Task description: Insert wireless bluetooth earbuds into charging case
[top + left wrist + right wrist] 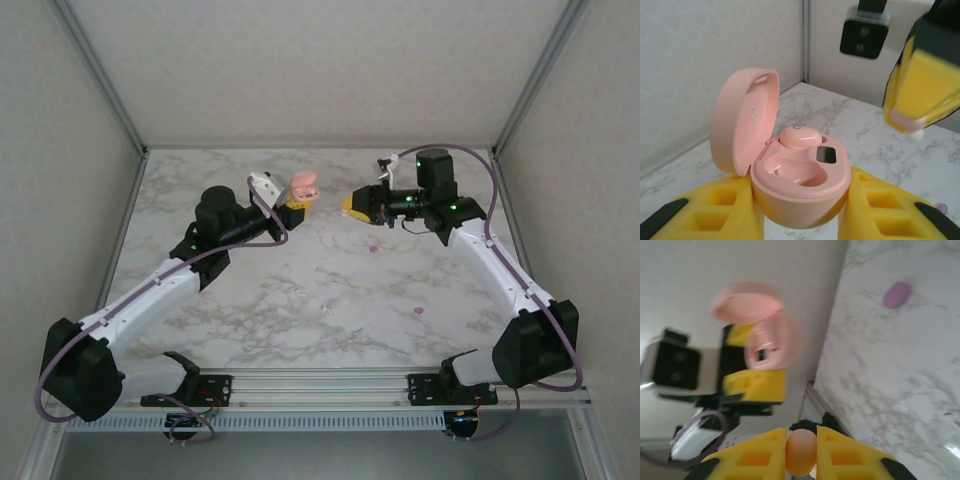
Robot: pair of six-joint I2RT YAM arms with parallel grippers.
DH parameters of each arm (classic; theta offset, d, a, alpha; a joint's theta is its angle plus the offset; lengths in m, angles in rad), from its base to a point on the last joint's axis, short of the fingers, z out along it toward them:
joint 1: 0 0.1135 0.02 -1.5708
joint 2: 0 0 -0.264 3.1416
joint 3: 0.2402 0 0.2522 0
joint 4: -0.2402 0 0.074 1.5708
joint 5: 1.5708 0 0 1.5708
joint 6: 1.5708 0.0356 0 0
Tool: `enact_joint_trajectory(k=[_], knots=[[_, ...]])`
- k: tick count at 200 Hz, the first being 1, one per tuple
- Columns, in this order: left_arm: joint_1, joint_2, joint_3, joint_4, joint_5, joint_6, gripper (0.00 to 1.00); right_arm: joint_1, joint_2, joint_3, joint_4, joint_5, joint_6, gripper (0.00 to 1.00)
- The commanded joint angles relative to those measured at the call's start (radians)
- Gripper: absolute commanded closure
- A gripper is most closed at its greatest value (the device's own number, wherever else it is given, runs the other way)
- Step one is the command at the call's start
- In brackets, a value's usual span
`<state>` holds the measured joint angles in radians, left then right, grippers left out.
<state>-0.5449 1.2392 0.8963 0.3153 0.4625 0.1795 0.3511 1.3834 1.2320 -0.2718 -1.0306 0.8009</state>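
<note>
My left gripper is shut on the pink charging case, which it holds above the table with the lid swung open. A pink earbud sits in the far slot; the near slot is bare. In the top view the case is at the back centre. My right gripper is shut on a peach earbud pinched between its yellow fingers. It hovers just right of the case, apart from it, fingertips toward it.
Two purple spots lie on the marble table right of centre, and small whitish ones near the middle. White walls and metal corner posts close in the back and sides.
</note>
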Motion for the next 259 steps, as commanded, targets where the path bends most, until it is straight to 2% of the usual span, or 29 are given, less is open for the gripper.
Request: enact_joint_trajectory(k=[1, 50, 84, 141, 259], knots=[[-0.001, 0.027, 0.044, 0.075, 0.058, -0.014, 0.81, -0.006, -0.041, 0.036, 0.089, -0.097, 0.093, 0.83], [-0.045, 0.096, 0.065, 0.127, 0.082, 0.029, 0.80, 0.017, -0.051, 0.077, 0.072, -0.034, 0.087, 0.82], [-0.077, 0.121, 0.082, 0.131, 0.082, 0.056, 0.80, 0.064, -0.041, 0.148, -0.068, 0.100, -0.022, 0.82], [-0.098, 0.131, 0.092, 0.141, 0.082, 0.060, 0.80, 0.117, -0.032, 0.161, -0.077, 0.266, -0.044, 0.81], [-0.110, 0.151, 0.125, 0.116, 0.094, 0.063, 0.80, 0.152, 0.007, 0.201, -0.051, 0.352, -0.050, 0.81]])
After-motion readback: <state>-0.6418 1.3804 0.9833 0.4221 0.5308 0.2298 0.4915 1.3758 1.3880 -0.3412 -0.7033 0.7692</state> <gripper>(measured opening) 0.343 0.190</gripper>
